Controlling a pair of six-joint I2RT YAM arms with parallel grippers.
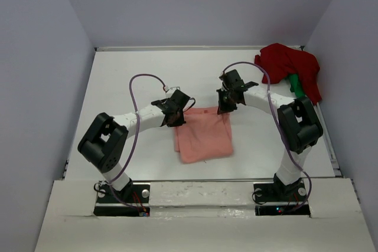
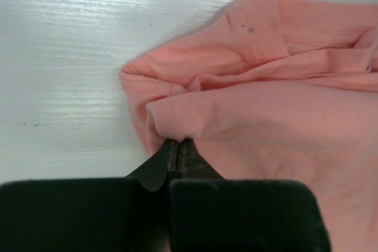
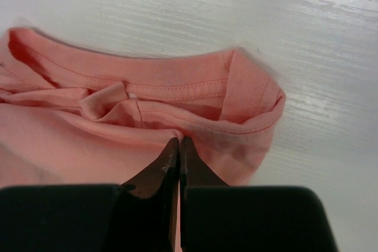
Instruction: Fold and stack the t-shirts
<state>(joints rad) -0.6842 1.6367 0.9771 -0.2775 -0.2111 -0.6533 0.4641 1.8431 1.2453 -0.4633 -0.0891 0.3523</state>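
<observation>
A salmon-pink t-shirt (image 1: 204, 137) lies folded into a rough rectangle in the middle of the table. My left gripper (image 1: 175, 114) is at its far left corner, shut on a pinch of the pink cloth (image 2: 236, 122). My right gripper (image 1: 227, 103) is at its far right corner, shut on the pink cloth (image 3: 177, 146) near the collar band. A dark red t-shirt (image 1: 289, 66) lies crumpled at the far right corner of the table, with a bright green t-shirt (image 1: 297, 87) partly showing under it.
Grey walls close in the white table (image 1: 130, 69) on the left, back and right. The purple cables (image 1: 137, 95) loop above both arms.
</observation>
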